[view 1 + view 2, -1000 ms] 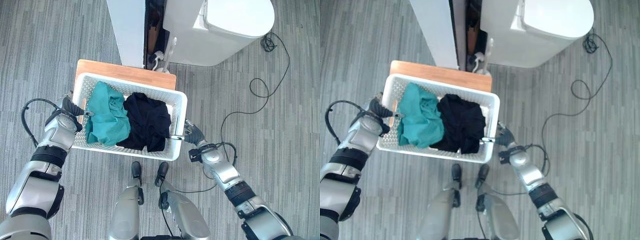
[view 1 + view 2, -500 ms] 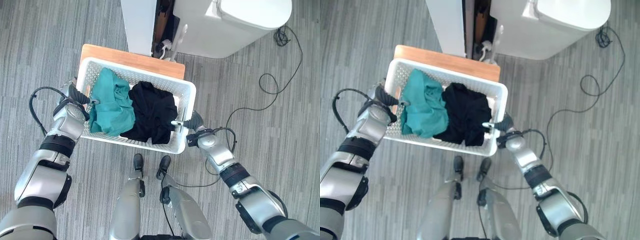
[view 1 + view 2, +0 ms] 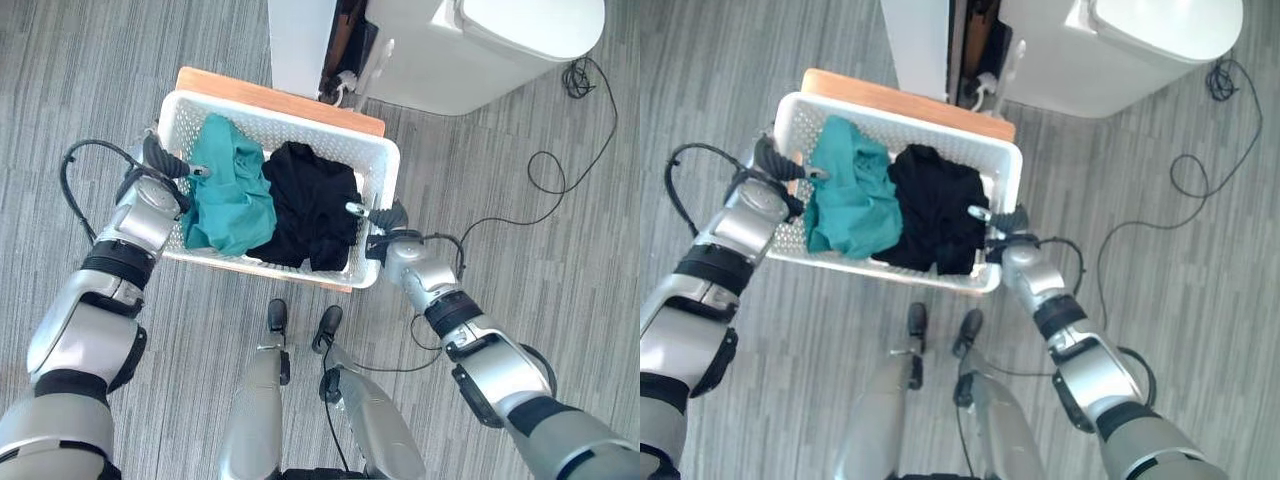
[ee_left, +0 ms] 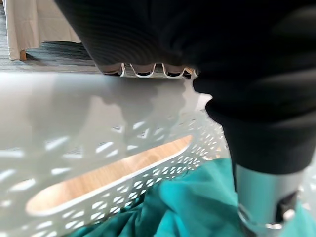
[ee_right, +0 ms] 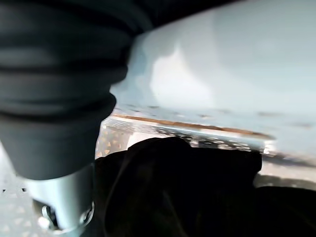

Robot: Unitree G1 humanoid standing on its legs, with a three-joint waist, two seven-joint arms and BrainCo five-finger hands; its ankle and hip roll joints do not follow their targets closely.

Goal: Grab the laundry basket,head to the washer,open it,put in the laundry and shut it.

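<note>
Laundry basket (image 3: 385, 170) about to be gripped at both ends, left robot hand (image 3: 170, 165) and right robot hand (image 3: 385, 222) hooked over rim, above wooden tabletop (image 3: 275, 97). Teal shirt (image 3: 232, 195), black garment (image 3: 315, 205) inside. Washer (image 3: 480, 50) just ahead, lid shut; opening, loading, closing outstanding.

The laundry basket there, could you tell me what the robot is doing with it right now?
The robot is about to grip the white laundry basket at both short ends, left hand on one rim and right hand on the other. A teal garment and a black garment lie side by side inside. The basket sits over a low wooden table; the white washer stands beyond, lid shut.
</note>
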